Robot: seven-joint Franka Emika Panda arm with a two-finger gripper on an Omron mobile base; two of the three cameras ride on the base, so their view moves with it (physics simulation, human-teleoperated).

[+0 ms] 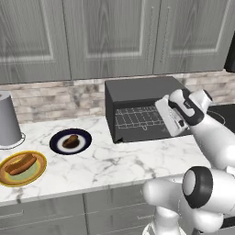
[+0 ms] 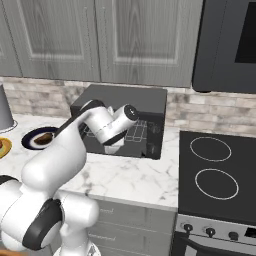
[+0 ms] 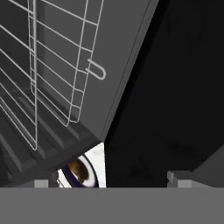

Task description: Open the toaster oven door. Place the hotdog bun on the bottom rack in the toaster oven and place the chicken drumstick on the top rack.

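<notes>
Black toaster oven (image 1: 137,98) gapes (wire racks showing).

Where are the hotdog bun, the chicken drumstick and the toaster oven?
hotdog bun (image 1: 20,164), left base view, on its sausage.
chicken drumstick (image 1: 71,141), left base view, middle of the meat.
toaster oven (image 1: 137,87), left base view, its top panel.

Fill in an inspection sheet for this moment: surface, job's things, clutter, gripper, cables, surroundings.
Surface: white marble counter.
Job's things: toaster oven open, wire racks visible; hotdog bun on yellow plate; chicken drumstick on dark plate.
Clutter: grey canister at far left.
Gripper: gripper open, holding nothing, at the oven's front.
Cables: nothing seen.
Surroundings: grey cabinets, stone backsplash, black stovetop.
</notes>
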